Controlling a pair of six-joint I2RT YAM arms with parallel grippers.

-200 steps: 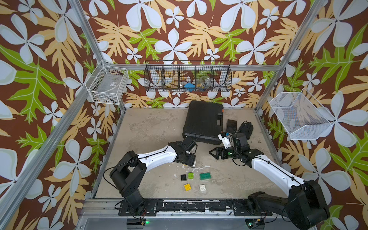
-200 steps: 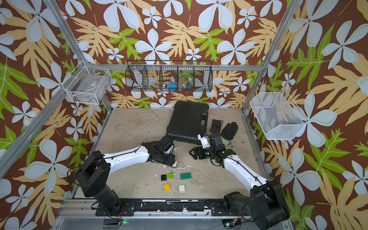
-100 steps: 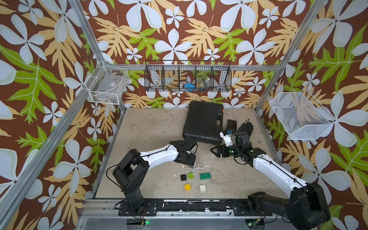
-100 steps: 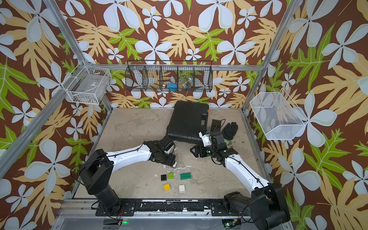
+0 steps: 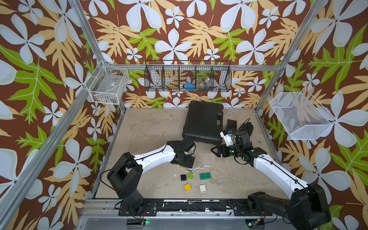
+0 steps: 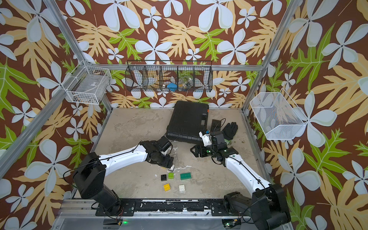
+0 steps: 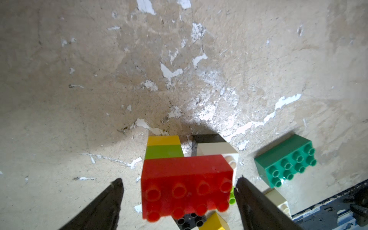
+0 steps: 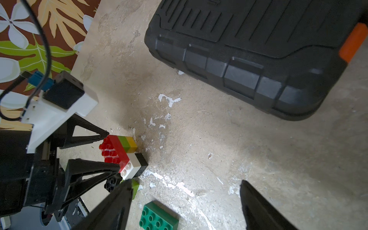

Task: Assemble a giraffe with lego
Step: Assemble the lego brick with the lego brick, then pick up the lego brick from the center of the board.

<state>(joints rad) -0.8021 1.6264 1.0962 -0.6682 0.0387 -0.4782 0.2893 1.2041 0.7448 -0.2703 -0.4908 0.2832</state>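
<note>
On the scuffed beige tabletop (image 5: 151, 129), the left gripper (image 7: 177, 184) hangs over the half-built giraffe (image 8: 123, 148), a long red plastic brick (image 7: 187, 175) standing on a lime-and-yellow leg and a white-and-black leg. Its jaws stand apart, flanking the red brick. Nearby lie loose lego pieces: a black square brick (image 5: 183, 177), a yellow square brick (image 5: 187, 187), a lime green square brick (image 5: 190, 175), a white square brick (image 5: 202, 188) and a long dark green brick (image 5: 205, 176). Further right, the right gripper (image 8: 185, 181) hovers with its jaws wide apart, holding nothing.

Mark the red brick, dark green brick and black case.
red brick (image 7: 187, 185): left wrist view, on its studded face.
dark green brick (image 5: 205, 176): in a top view, on its studded top.
black case (image 5: 204, 121): in a top view, middle of its lid.
</note>
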